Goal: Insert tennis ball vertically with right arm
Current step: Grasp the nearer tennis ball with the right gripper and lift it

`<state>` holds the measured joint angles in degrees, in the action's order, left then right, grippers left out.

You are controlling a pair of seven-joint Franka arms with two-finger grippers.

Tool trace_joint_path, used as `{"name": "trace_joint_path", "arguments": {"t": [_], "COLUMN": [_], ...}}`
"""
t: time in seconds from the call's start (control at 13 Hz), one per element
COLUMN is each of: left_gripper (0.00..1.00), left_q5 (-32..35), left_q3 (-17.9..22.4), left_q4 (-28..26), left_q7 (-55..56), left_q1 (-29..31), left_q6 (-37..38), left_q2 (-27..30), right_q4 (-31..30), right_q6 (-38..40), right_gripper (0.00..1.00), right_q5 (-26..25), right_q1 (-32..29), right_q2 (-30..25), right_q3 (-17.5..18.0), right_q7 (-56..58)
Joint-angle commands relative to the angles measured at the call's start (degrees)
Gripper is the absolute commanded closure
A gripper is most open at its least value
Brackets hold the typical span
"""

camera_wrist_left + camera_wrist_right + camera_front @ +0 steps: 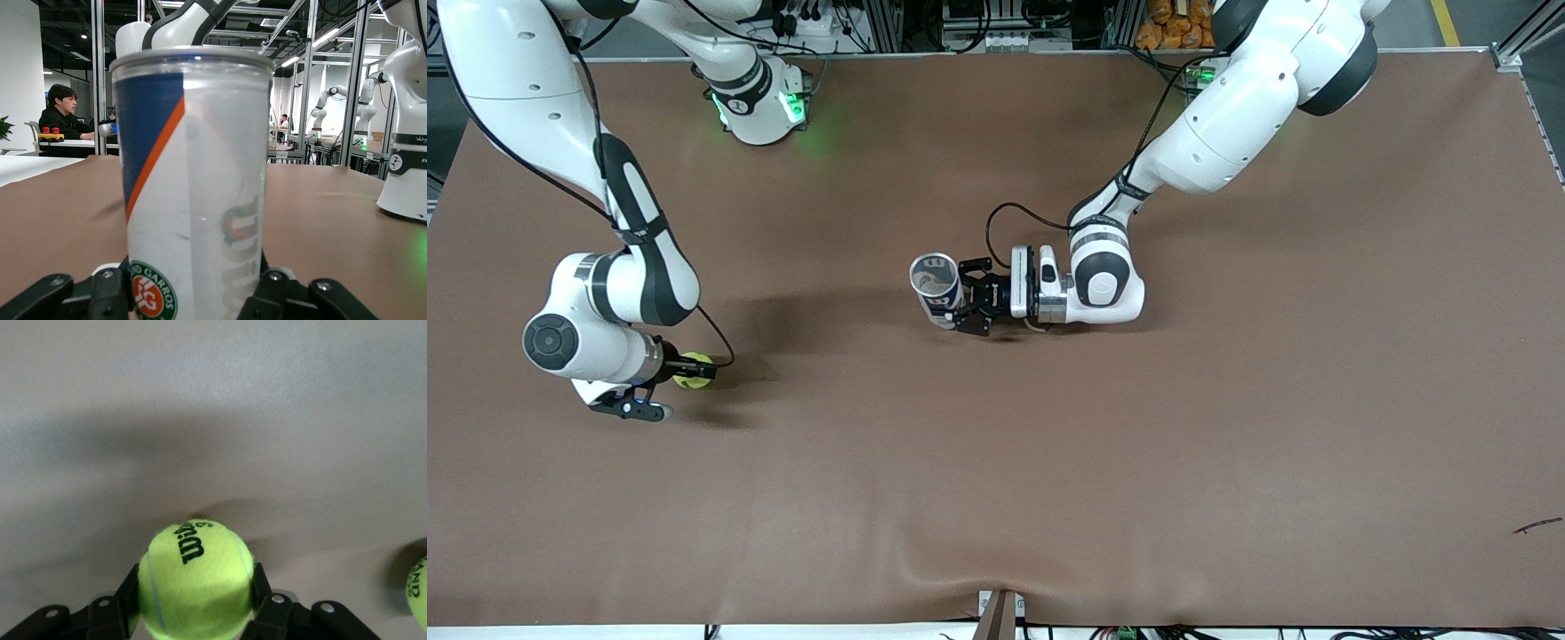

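Toward the right arm's end of the table [1227, 462], our right pincer [691, 371] grips the tennis ball [195, 579]; left pincer [966, 305] clamps the can [192, 187] upright. We lift straight, center over the mouth, then lower.

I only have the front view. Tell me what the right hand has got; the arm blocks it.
Observer: In the right wrist view the right hand is shut on a yellow-green felt tennis ball, one finger on each side.
Operator: Report anything beside it.
Observer: A second yellow-green tennis ball lies on the brown table cover beside it.
Operator: Now check the tube.
Observer: In the left wrist view the clear plastic ball tube stands upright in the left hand.
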<state>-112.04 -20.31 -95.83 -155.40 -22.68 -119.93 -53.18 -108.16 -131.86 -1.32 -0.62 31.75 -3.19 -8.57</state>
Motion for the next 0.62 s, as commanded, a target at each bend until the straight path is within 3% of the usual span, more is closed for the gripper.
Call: {"name": "trace_joint_path", "arguments": {"t": [0.0, 0.31, 0.54], "left_gripper": [0.37, 0.37, 0.37], "left_q5": [-1.78, -1.78, -1.78], "left_q3": [-0.16, -0.16, -0.16], "left_q4": [0.73, 0.64, 0.73], "left_q7": [-3.15, -3.15, -3.15], "left_q1": [-0.09, -0.09, -0.09], "left_q6": [1.10, 1.10, 1.10], "left_q2": [-0.69, -0.69, -0.78], "right_q4": [2.94, 17.15, 23.25], "right_q6": [3.51, 26.60, 35.16], "right_gripper": [0.65, 0.65, 0.65], "right_q5": [-0.43, 0.09, 5.36], "right_q1": [0.09, 4.82, 12.54], "right_q2": [-1.94, -4.94, -6.60], "right_q3": [0.73, 1.08, 1.35], "right_q7": [-3.03, -4.52, -10.05]}}
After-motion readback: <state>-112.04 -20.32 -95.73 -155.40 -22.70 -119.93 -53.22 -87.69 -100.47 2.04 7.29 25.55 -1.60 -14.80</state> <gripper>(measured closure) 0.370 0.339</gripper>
